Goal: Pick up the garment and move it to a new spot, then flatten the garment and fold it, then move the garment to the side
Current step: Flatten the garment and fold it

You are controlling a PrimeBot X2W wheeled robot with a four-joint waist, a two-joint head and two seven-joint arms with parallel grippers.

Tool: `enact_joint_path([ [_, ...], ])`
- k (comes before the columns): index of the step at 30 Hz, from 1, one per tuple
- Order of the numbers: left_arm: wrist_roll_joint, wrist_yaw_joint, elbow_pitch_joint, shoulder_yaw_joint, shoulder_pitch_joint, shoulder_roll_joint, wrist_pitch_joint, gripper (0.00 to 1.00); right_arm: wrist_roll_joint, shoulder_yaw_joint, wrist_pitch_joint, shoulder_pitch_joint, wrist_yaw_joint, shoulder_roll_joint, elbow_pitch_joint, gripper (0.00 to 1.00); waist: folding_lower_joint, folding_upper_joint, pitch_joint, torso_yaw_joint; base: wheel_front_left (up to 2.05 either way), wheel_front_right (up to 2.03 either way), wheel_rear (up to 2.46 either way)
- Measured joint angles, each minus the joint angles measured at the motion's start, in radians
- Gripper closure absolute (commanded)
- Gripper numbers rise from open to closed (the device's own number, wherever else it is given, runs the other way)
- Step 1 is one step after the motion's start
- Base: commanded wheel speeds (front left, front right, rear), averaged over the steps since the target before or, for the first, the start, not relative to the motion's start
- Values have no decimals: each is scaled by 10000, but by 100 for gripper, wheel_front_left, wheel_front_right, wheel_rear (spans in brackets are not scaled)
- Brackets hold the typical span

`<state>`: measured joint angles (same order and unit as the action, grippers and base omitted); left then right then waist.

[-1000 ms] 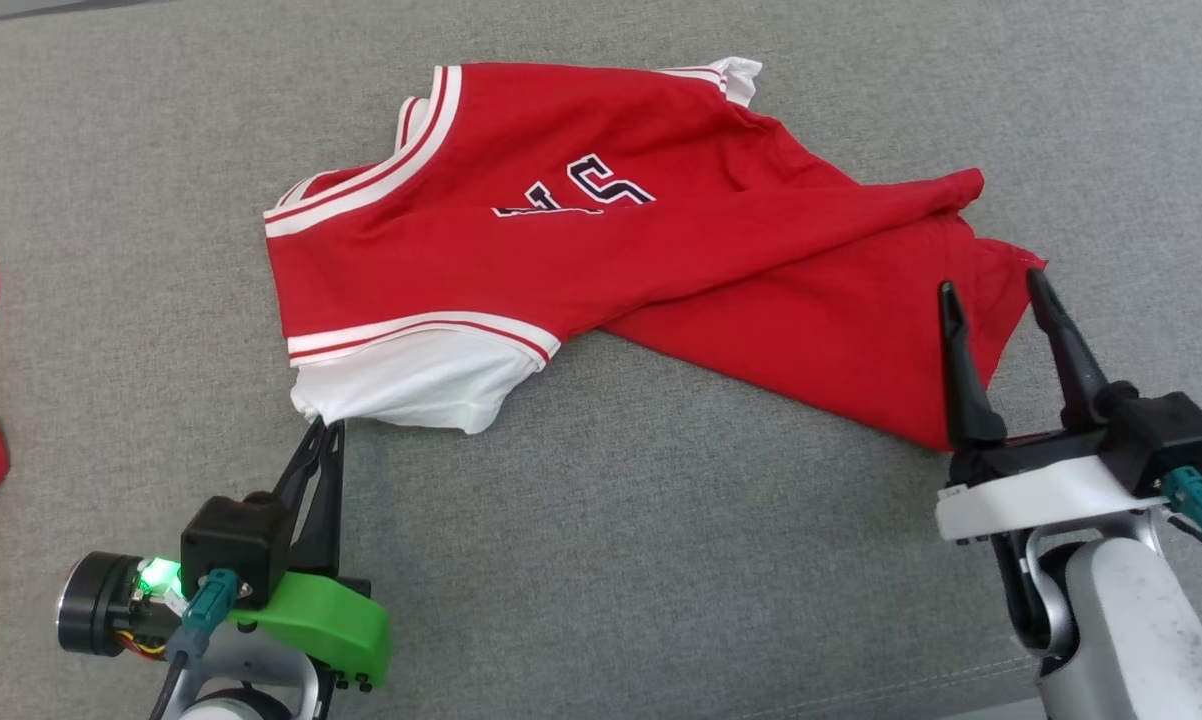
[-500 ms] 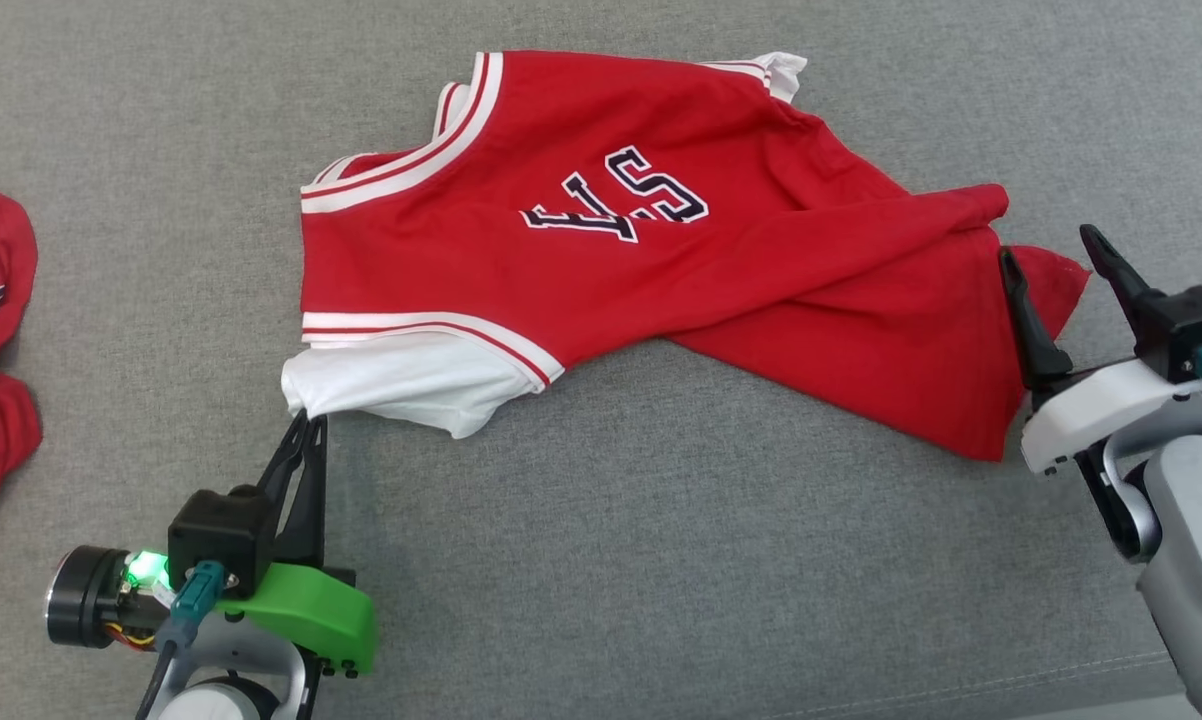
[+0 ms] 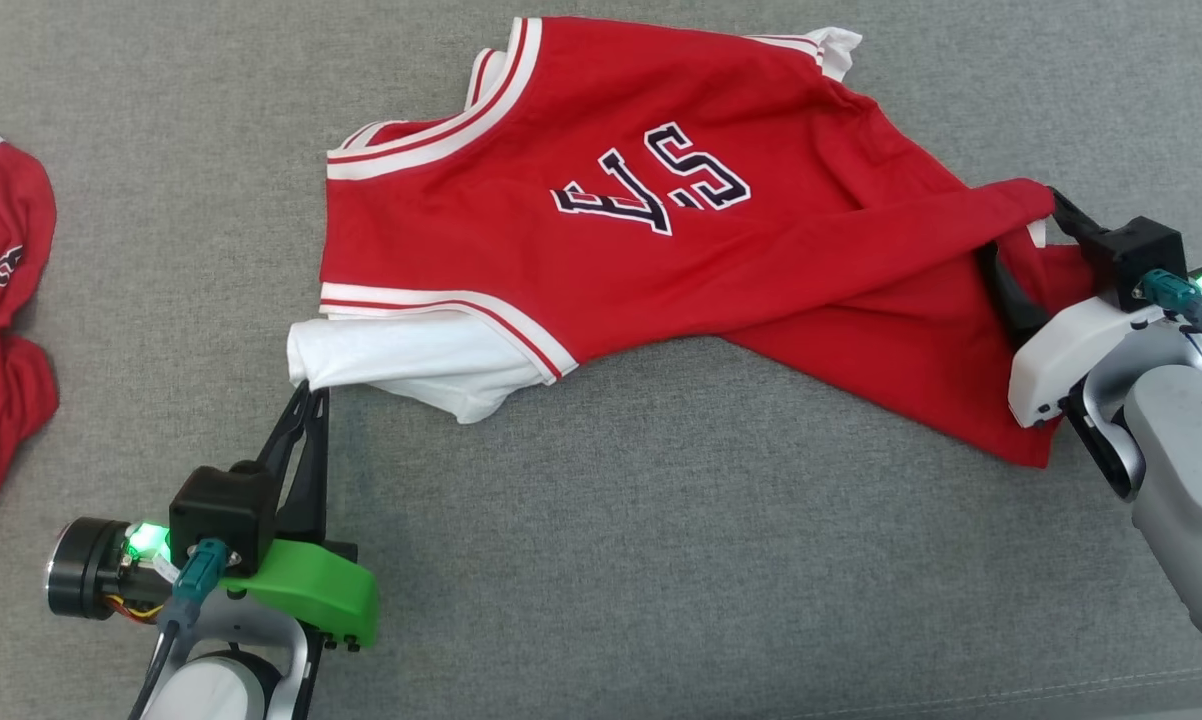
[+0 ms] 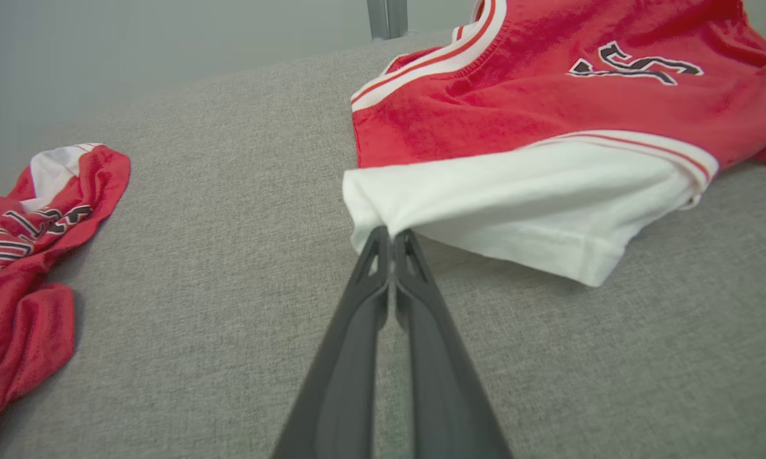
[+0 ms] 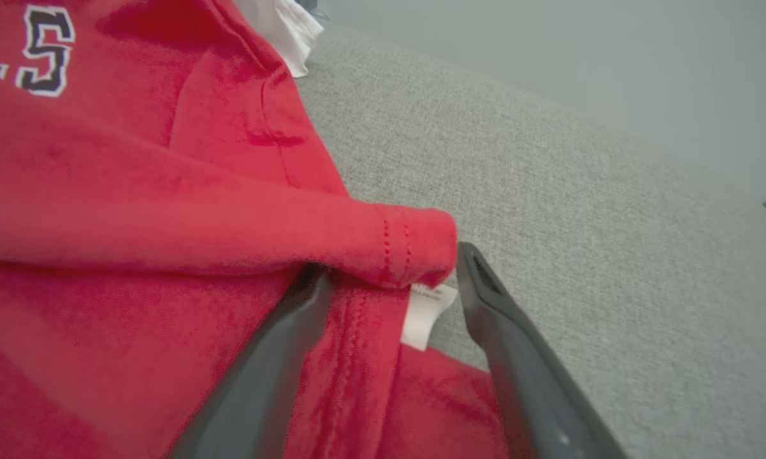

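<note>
The garment (image 3: 661, 270) is a red jersey with white trim, a white sleeve and dark lettering, lying partly spread and rumpled on the grey padded surface (image 3: 611, 560). My left gripper (image 3: 309, 390) is shut on the corner of the white sleeve (image 4: 517, 197); in the left wrist view this gripper (image 4: 390, 236) pinches the cloth at its tips. At the garment's right end my right gripper (image 3: 1031, 245) stands open. Its two fingers straddle a rolled fold of red hem (image 5: 415, 248) beside a white label (image 5: 424, 312), and the right gripper (image 5: 392, 268) has not closed on the cloth.
A second red garment (image 3: 1, 330) lies bunched at the far left of the surface, also seen in the left wrist view as a red heap (image 4: 26, 255). Bare grey surface stretches in front of the jersey. A seam of the surface (image 3: 961, 685) runs near the bottom right.
The head camera has shifted, bringing more of the left heap into view. My right gripper has moved from the near hem to the far right corner, its fingers now around the rolled fold. The left grip is unchanged.
</note>
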<state>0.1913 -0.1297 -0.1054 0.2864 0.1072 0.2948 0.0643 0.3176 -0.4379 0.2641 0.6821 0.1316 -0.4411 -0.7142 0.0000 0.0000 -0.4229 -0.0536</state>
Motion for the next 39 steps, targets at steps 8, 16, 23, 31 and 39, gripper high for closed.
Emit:
enact_joint_path([
  [8,0,-36,105,13,131,-8,-180,100,598,-915,0,353,0,-314,-309,100,0,0,-17,119,0,0,0],
  [16,-88,-88,-395,-38,222,182,-301,100,1043,-1197,0,118,0,-1034,711,100,0,0,396,18,0,0,0],
  [23,171,-69,-1469,-280,244,416,33,100,2558,-1475,-495,-315,0,-1848,1950,100,0,0,932,-215,0,0,0],
  [31,771,15,-3026,-403,-60,673,1214,100,5260,-1267,-2740,-2324,0,-3812,4909,100,0,0,1089,-383,0,0,0],
  [39,970,-75,-2842,-437,-181,706,1425,100,5246,-222,-3216,-3761,0,-3576,6318,0,0,0,782,-533,0,0,0],
])
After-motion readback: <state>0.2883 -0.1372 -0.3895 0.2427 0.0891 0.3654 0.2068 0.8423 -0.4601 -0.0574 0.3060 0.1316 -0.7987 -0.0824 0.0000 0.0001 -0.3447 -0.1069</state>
